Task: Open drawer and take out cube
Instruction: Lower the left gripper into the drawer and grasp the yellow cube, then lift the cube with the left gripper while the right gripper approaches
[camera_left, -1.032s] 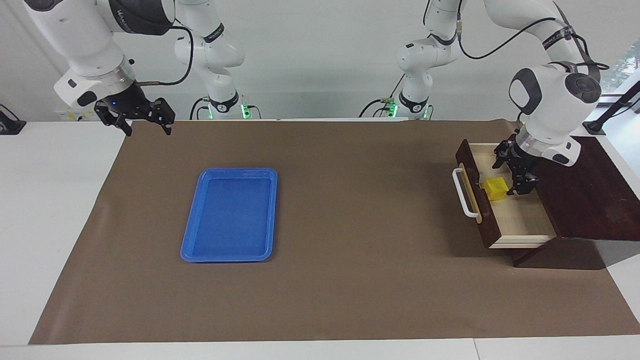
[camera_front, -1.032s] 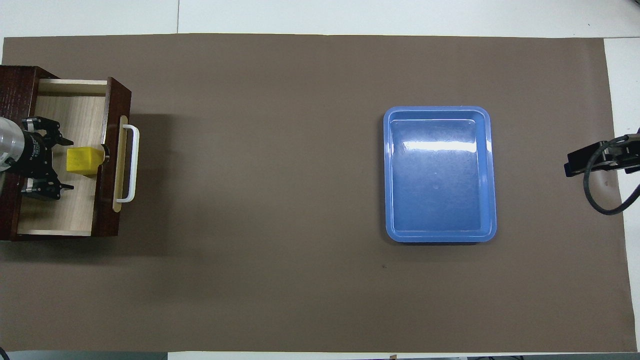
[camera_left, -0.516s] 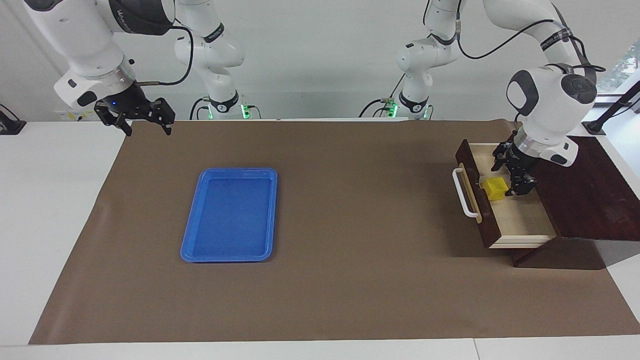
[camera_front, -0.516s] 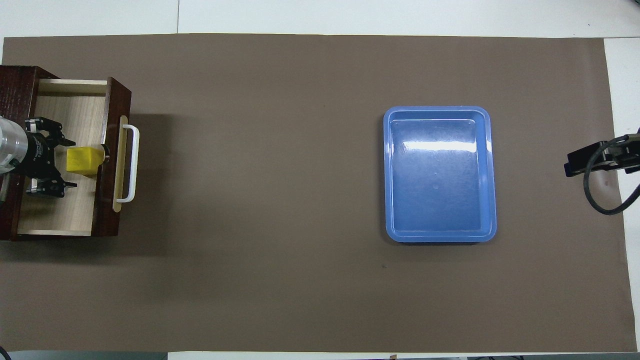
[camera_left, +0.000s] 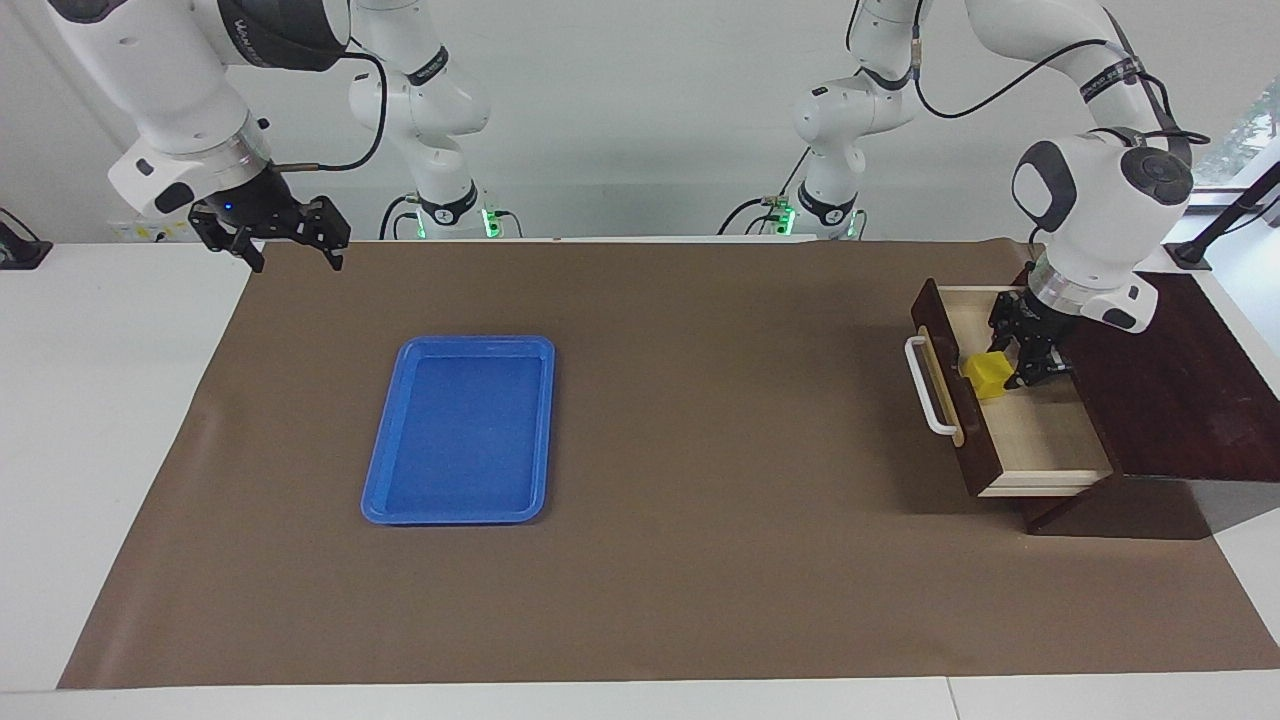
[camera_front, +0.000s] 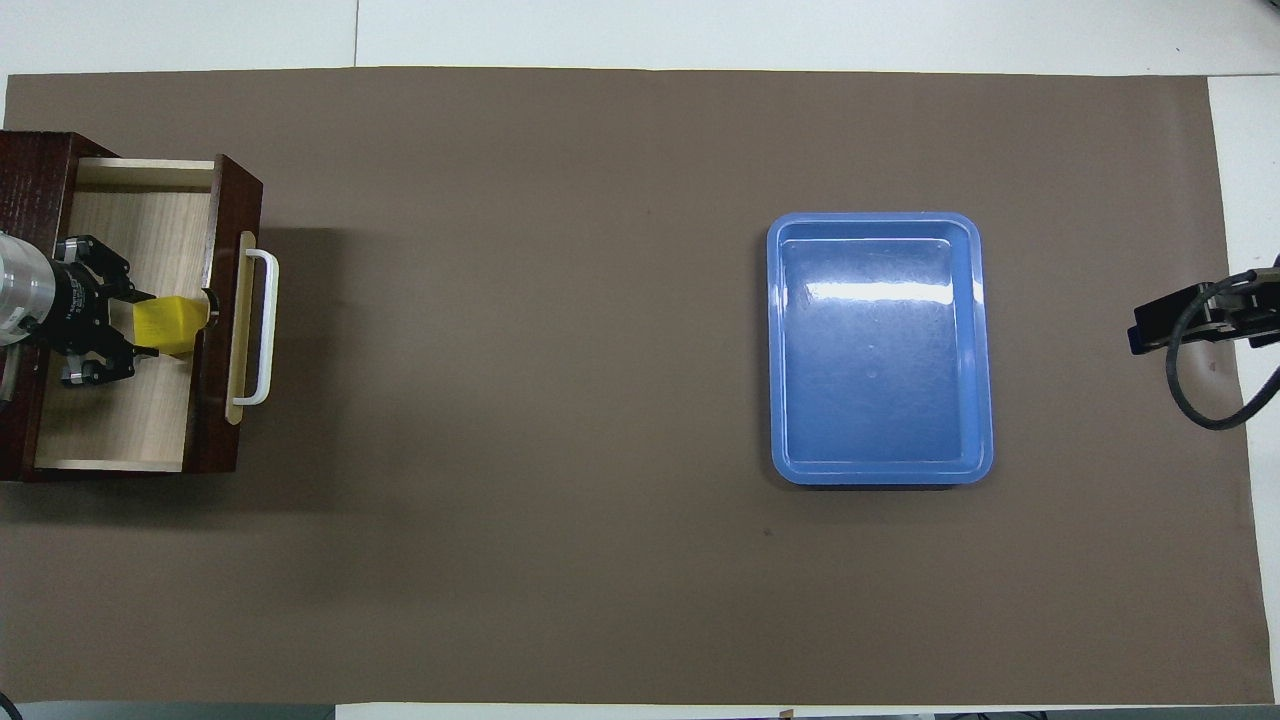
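The dark brown drawer (camera_left: 1045, 440) stands pulled open at the left arm's end of the table, its white bar handle (camera_left: 926, 386) facing the table's middle. Inside, on the pale wood floor close to the drawer's front panel, sits the small yellow cube (camera_left: 986, 376). My left gripper (camera_left: 1012, 368) reaches down into the drawer and is shut on the cube, a finger on each side of it. In the overhead view the cube (camera_front: 172, 325) shows between those fingers, inside the drawer (camera_front: 140, 425). My right gripper (camera_left: 297, 264) hangs open in the air over the mat's edge at the right arm's end.
A flat blue tray (camera_left: 385, 512) lies on the brown mat toward the right arm's end; its rim (camera_front: 880, 476) also shows from overhead. The drawer's dark cabinet (camera_left: 1175, 395) sits at the mat's edge.
My left gripper has closed its fingers onto the yellow cube inside the drawer. The right arm has stayed still.
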